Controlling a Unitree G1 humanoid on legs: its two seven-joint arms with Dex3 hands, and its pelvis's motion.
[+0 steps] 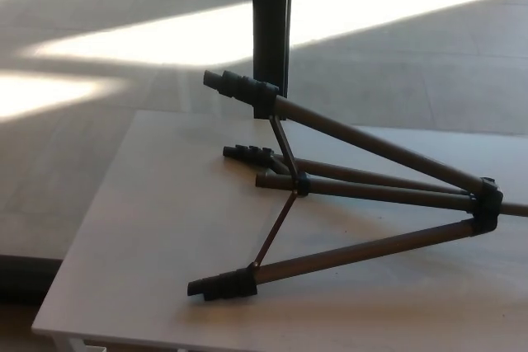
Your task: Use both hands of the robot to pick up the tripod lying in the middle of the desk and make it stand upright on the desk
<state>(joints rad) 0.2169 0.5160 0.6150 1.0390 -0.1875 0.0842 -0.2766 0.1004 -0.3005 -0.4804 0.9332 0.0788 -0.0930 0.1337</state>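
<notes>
Neither hand was in frame, so I couldn't tell what either was doing. Tripod lay on its side across the desk, legs splayed, head past the right edge, one foot raised over the far edge. Risk as I judged it: metal tubes are smooth and round, so a grip could roll. The thin braces could snag fingers. The desktop looked slick and matte, so rubber-tipped feet might skid.

I'm seeing a grey-bronze metal-legged tripod with black rubber feet and a black hub, on a pale grey-white flat desk. Behind it there's a dark, nearly black upright post, and a light tiled floor striped with bright sunlight.
</notes>
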